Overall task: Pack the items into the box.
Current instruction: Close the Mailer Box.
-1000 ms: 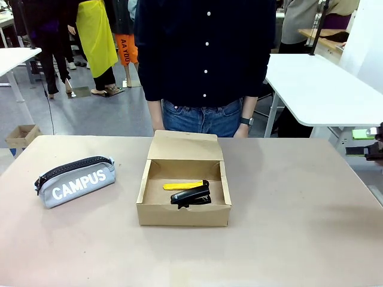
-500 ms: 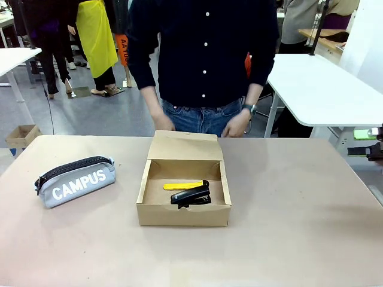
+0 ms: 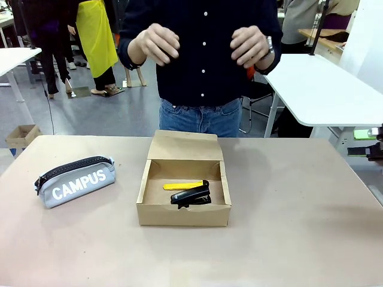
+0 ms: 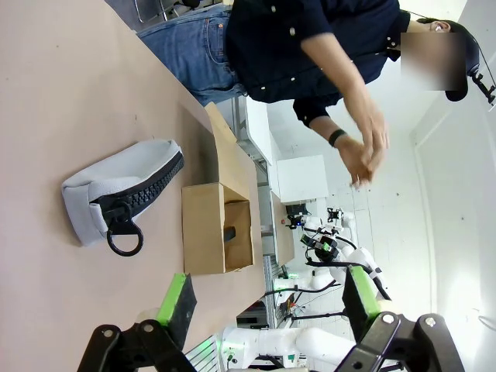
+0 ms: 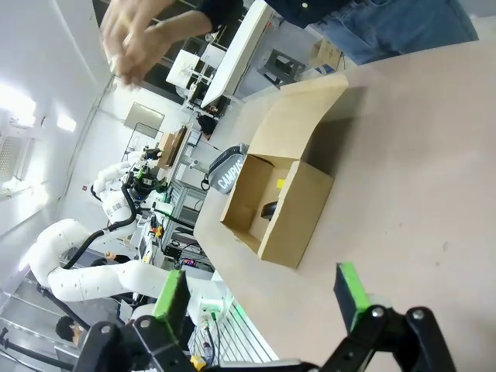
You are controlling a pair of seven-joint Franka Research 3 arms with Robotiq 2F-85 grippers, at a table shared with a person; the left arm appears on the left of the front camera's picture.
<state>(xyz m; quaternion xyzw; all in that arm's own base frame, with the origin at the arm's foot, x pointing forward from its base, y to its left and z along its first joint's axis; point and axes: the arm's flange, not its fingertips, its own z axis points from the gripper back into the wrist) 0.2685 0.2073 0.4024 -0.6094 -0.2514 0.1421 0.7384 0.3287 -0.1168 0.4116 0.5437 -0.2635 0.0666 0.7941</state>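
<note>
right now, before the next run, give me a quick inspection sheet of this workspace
surface: tan table, flat, no spills seen
job's things: brown box, lid flap open; black stapler and yellow utility knife lie inside, side by side
clutter: grey CAMPUS pouch on the table left of the box, apart from it
grippers: left gripper and right gripper, fingers apart, holding nothing
cables: nothing seen on the table
surroundings: person at the far side, right hand and left hand up at chest height; white table behind

Floor [image 3: 90,113]: grey, smooth.
Right side: white table [image 3: 323,89] on pale legs.
Left edge: second white table [image 3: 12,60]; small open carton [image 3: 21,134] on floor beside it.
Wall [image 4: 457,232]: white, brightly lit.
</note>
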